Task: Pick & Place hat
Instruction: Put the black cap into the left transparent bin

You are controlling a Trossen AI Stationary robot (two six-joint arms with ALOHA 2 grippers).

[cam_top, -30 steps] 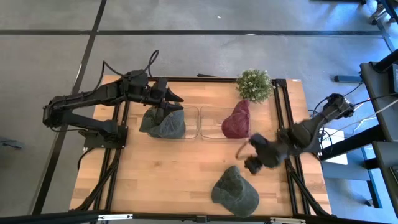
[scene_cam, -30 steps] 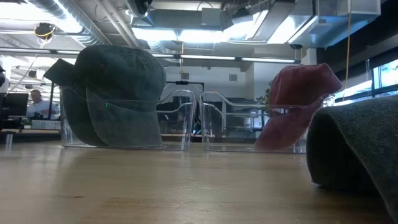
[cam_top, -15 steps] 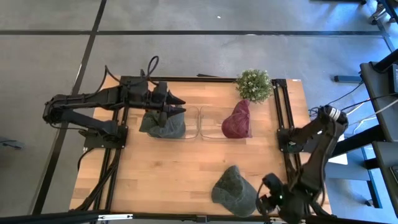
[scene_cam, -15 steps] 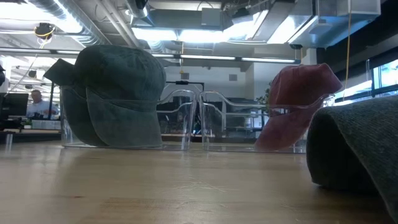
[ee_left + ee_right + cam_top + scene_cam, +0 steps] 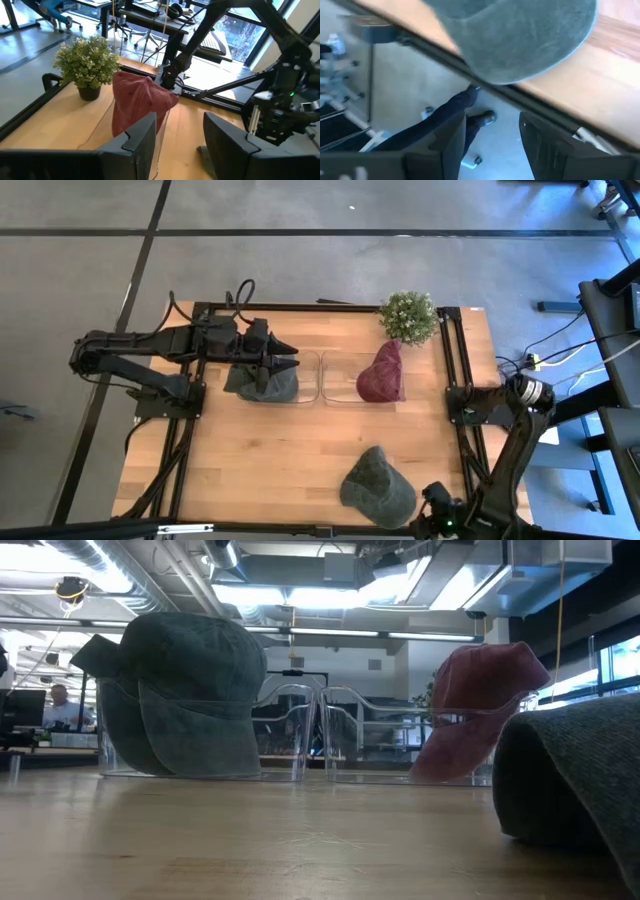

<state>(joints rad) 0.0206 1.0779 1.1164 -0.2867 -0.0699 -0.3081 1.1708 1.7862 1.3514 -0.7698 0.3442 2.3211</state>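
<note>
Three hats show. A grey-green cap [image 5: 265,378] [image 5: 185,690] sits over a clear stand at the far left. A dark red cap [image 5: 382,372] [image 5: 137,102] sits over the clear stand beside it. A dark green hat [image 5: 376,488] [image 5: 520,40] lies on the wood by the near edge. My left gripper [image 5: 286,360] [image 5: 180,145] hovers open above the grey-green cap, pointing at the red one. My right gripper [image 5: 436,521] [image 5: 492,145] is open, off the table's near edge beside the green hat, touching nothing.
A potted plant [image 5: 408,317] [image 5: 87,62] stands at the far edge behind the red cap. The two clear stands [image 5: 300,730] sit side by side. Black frame rails [image 5: 455,395] run along the table's sides. Bare wood [image 5: 270,460] lies at the table's middle and near left.
My right arm has swung from beside the red cap toward the table's near edge and now hangs past that edge, next to the green hat. My left gripper has shifted slightly toward the near edge over the grey-green cap. The hats have not moved.
</note>
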